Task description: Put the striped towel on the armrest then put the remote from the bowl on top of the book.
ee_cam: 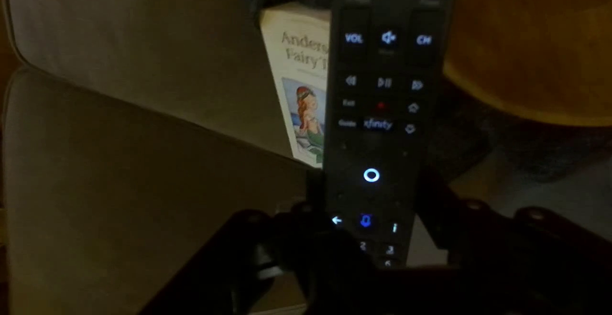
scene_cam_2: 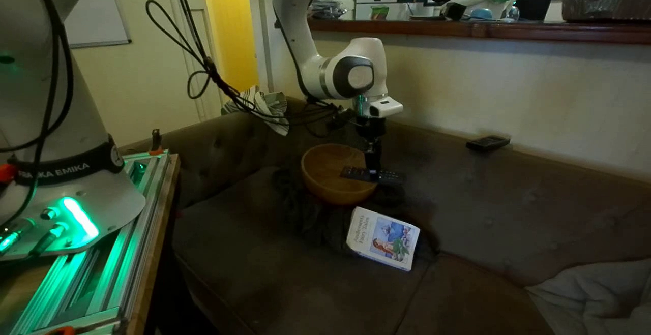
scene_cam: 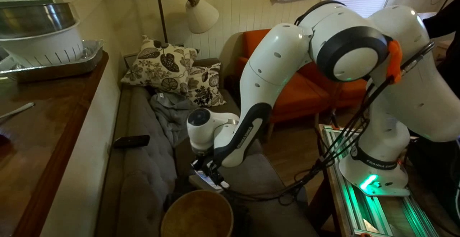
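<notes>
arm bent, gripper downward, remote clasped

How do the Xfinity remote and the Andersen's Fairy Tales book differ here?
The Xfinity remote is held in the gripper, while the Andersen's Fairy Tales book lies cover up, ungripped. The remote is dark with button symbols; the book has a pale cover with a colored illustration. The remote is long and narrow; the book is broader. Both carry lettering.
</notes>
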### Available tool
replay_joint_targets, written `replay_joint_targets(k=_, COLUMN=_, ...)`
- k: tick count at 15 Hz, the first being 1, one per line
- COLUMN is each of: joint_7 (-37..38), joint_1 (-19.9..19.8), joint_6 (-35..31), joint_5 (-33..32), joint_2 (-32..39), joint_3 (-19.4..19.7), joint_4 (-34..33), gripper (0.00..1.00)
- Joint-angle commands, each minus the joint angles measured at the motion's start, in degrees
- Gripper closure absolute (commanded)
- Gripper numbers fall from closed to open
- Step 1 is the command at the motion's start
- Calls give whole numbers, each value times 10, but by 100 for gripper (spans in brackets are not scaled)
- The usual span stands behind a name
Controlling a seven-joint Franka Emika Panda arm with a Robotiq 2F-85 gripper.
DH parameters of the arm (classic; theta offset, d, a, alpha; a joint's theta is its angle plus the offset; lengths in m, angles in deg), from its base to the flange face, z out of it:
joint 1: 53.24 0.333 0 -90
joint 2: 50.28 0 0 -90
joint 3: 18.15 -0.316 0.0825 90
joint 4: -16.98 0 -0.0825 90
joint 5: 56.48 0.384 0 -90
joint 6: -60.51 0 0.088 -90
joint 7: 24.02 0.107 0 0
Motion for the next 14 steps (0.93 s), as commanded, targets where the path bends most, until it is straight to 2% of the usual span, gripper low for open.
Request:
replay_joint_targets(k=1, joint_7=-160, joint_1=-124, joint_6=-116, joint_5=-4, joint_2=-37, joint_3=-61, joint_4=95, gripper=75)
replay_joint_targets(k=2, joint_7=-207, joint_1=-172, joint_6=-124, joint_5=25, joint_2=-23, joint_3=-96, joint_4=94, gripper=75)
replay_joint_targets(k=3, joint_7=-248, joint_1=-205, joint_6=-83, joint_5=76, joint_2=-7, joint_3=-119, joint_4=80, gripper=75)
replay_joint_targets(k=4, joint_7=-253, joint_1=-212, joint_6=-40, joint_5=103, joint_2=9, joint_3=-118, joint_4=63, gripper=75)
replay_joint_targets(k=5, joint_7=-247, joint_1=-161, joint_6=-78, joint_5=101, joint_2=-3, joint_3=-77, joint_4=77, gripper=50)
replay_joint_targets(k=7, joint_7=-276, joint_1=-192, joint_6=-57, joint_5=124, joint_2=10, joint_3=-91, joint_4=72, gripper=50)
replay_joint_targets(k=8, joint_7=-276, joint_1=-194, joint_6=-55, joint_5=125, joint_2=13, joint_3=-93, joint_4=69, gripper=75)
replay_joint_targets(k=9, joint_7=-250, joint_1=-173, joint_6=-76, joint_5=139, joint_2=23, joint_3=-83, joint_4=64, gripper=75)
replay_joint_targets(k=10, joint_7=-243, joint_1=-156, joint_6=-111, joint_5=148, joint_2=37, joint_3=-71, joint_4=53, gripper=75)
replay_joint_targets(k=11, joint_7=-246, joint_1=-157, joint_6=-126, joint_5=166, joint_2=46, joint_3=-79, joint_4=43, gripper=75)
replay_joint_targets(k=12, joint_7=-239, joint_1=-135, joint_6=-155, joint_5=175, joint_2=62, joint_3=-64, joint_4=28, gripper=75)
replay_joint_targets(k=14, joint_7=-256, joint_1=-141, joint_6=-150, joint_5=198, joint_2=91, joint_3=-83, joint_4=-11, gripper=75)
